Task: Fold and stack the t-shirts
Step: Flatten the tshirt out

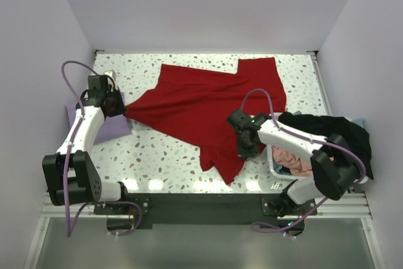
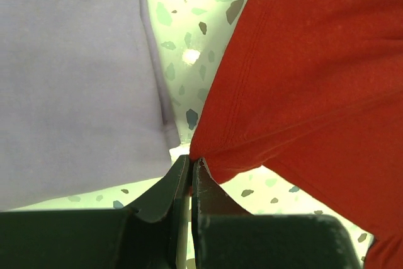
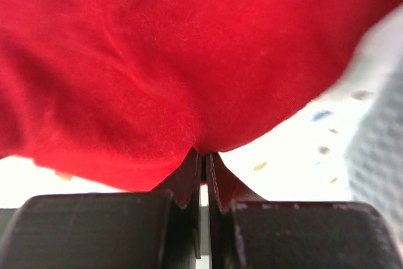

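A large bright red t-shirt [image 1: 201, 108] lies spread and stretched across the speckled table. My left gripper [image 1: 119, 106] is shut on its left corner [image 2: 208, 149], beside a folded pale lavender shirt [image 1: 104, 127] that also fills the left of the left wrist view [image 2: 69, 74]. My right gripper [image 1: 247, 146] is shut on the red shirt's near right edge [image 3: 201, 92]. A black shirt [image 1: 337, 131] drapes over the basket at the right, with salmon-pink cloth [image 1: 296, 160] inside it.
The white plastic basket [image 1: 275, 167] stands at the right front, close to my right arm. White walls close in the table on the left, back and right. The table's front edge [image 1: 189, 188] runs just before the arm bases.
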`<state>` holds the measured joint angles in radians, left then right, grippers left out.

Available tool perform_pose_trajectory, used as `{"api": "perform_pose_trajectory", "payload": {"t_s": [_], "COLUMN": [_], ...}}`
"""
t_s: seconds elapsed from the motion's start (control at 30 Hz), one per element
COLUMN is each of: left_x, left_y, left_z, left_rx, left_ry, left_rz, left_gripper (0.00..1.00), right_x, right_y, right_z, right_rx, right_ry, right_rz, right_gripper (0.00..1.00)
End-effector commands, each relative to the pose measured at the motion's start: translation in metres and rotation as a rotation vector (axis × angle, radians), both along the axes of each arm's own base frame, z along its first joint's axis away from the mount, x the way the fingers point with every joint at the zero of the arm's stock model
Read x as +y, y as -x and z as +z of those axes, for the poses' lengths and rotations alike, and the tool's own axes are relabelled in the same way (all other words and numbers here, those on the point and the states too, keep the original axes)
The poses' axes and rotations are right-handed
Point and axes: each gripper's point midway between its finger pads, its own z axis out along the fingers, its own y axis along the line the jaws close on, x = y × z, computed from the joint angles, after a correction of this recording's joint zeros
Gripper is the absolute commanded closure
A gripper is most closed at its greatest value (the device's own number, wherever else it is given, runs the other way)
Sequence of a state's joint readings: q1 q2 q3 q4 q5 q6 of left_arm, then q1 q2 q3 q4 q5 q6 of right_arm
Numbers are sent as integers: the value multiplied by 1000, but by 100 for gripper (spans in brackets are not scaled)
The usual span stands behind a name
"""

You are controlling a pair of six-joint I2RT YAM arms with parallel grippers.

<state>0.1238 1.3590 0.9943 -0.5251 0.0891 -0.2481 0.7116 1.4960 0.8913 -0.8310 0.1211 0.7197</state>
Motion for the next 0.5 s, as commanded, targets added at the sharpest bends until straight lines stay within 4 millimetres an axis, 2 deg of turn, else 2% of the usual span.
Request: {"api": "perform_pose_trajectory", "payload": {"t_s": [0.0, 0.13, 0.2, 0.37, 0.47], "left_x": [12, 15, 18, 19, 17], "left_y": [-1, -5, -10, -19, -24], "left_z": [12, 15, 21, 28, 29], "left_rx": [-32, -36, -50, -60, -69], "left_ry": [-42, -38, -39, -29, -14], "left_rz": [11, 17, 24, 24, 21], "left_gripper": [100, 100, 100, 100, 100], "right_x": [-19, -33, -41, -52, -48], "right_y": [-10, -30, -43, -91, -119], "right_z": [48, 69, 73, 92, 100], "right_rx": [-111, -159, -169, -229, -251], "right_ry": [60, 128, 150, 106, 92], "right_rz": [-7, -12, -25, -106, -95], "right_gripper": [100, 100, 100, 100, 100]}}
